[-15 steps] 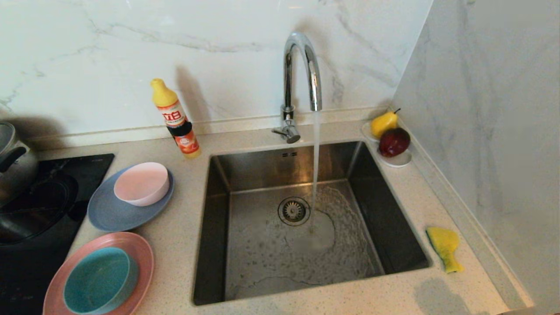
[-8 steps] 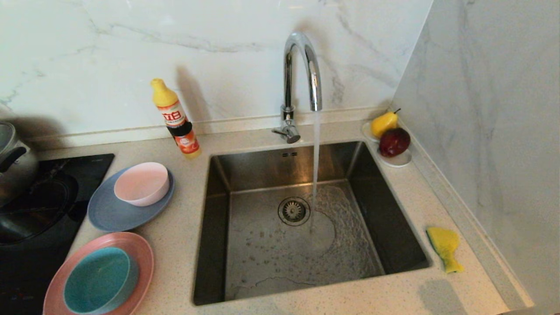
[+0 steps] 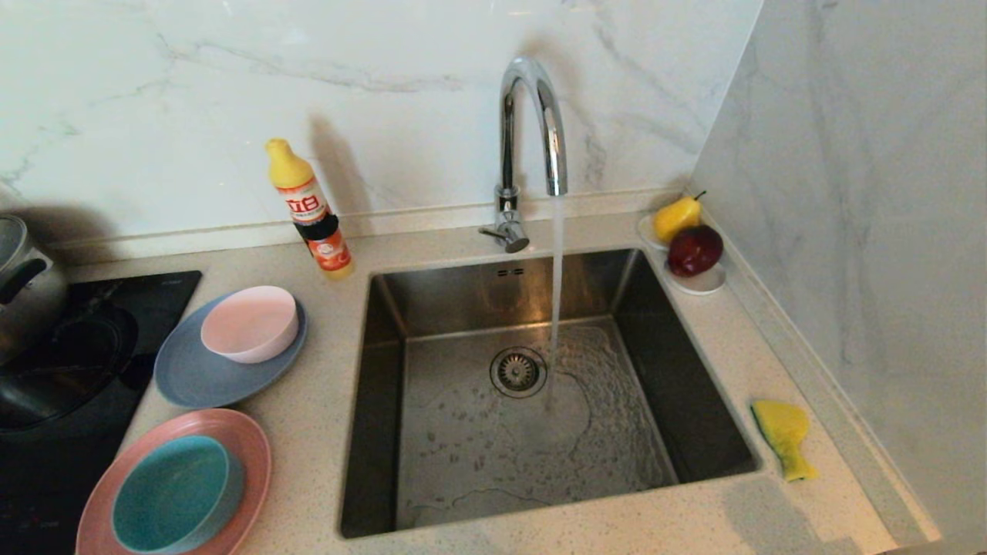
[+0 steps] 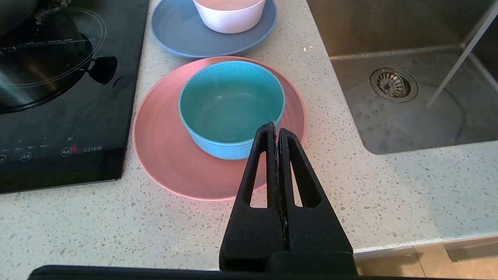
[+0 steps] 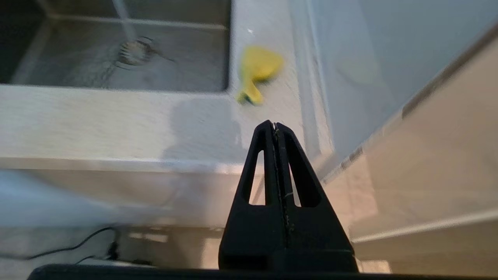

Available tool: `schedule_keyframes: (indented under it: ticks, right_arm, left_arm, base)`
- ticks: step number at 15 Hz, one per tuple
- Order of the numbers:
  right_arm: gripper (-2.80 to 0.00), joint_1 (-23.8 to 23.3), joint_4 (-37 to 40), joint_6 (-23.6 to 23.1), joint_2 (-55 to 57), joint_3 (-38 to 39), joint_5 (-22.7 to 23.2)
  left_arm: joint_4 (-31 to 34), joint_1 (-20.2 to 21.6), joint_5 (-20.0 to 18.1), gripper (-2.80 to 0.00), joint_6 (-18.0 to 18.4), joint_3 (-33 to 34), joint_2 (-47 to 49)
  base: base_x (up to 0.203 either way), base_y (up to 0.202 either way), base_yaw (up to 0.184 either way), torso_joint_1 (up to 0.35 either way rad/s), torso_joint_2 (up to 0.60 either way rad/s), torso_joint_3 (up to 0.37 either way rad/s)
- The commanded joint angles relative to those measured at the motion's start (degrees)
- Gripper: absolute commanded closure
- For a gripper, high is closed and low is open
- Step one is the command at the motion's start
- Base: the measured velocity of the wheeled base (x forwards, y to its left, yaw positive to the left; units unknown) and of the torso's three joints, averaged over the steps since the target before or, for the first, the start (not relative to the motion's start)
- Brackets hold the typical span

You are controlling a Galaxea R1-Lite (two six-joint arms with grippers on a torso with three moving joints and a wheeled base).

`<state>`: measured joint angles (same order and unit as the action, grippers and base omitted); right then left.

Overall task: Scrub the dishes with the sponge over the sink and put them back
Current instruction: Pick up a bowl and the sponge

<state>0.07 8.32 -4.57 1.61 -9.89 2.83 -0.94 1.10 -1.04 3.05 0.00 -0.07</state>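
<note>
Speckled stone countertop (image 3: pixel 308 432), marble backsplash, corner wall on the robot's right. Sink (image 3: pixel 378 385) is set in the middle, faucet (image 3: pixel 532 123) running, water pooling near the drain.

Sponge (image 3: pixel 785 436) lies on the narrow counter strip right of the sink, between basin edge and side wall, long axis running roughly front to back, narrow tail toward the robot. Dishes are all on the left: pale pink bowl (image 3: pixel 250 322) sits in the grey-blue plate (image 3: pixel 185 378), teal bowl (image 3: pixel 176 493) sits in the pink plate (image 3: pixel 247 443), nearer the front edge.

Right gripper (image 5: pixel 274 125) is pinched closed with nothing in it, hanging out past the counter's front edge; sponge is ahead of it, slightly toward the sink side. Left gripper (image 4: pixel 274 126) is also closed and empty, just in front of the teal bowl.

Judgement: nothing started. Sponge is clearly the right arm's pick, left arm takes the dishes. Right needs to spread its fingers and come in across the sponge's short width; wall clearance looks tight.
</note>
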Motion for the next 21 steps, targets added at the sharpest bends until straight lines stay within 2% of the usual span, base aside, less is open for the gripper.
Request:
schedule_keyframes:
  ticks: [1, 7, 13, 21]
  right_arm:
    - [0.0, 0.0, 3.0, -0.2, 3.2, -6.2, 5.1]
    - [0.0, 0.3, 7.2, -0.9, 16.2, -20.8, 9.8]
    - [0.0, 0.6, 7.6, -2.5, 32.2, -31.7, 11.2]
    - [0.0, 1.2, 7.2, -4.5, 52.1, -37.4, 11.3]
  left_arm:
    - [0.0, 0.0, 0.0, 0.0, 0.1, 0.8, 0.3]
    - [0.0, 0.0, 0.0, 0.0, -0.1, 0.8, 0.3]
    - [0.0, 0.0, 0.0, 0.0, -0.1, 0.8, 0.3]
    - [0.0, 0.0, 0.0, 0.0, -0.1, 0.8, 0.3]
  base:
    - [0.0, 0.0, 0.0, 0.0, 0.0, 0.0]
    - [0.0, 0.0, 0.0, 0.0, 0.0, 0.0]
    - [0.0, 0.0, 0.0, 0.0, 0.0, 0.0]
    - [0.0, 0.0, 0.0, 0.0, 0.0, 0.0]
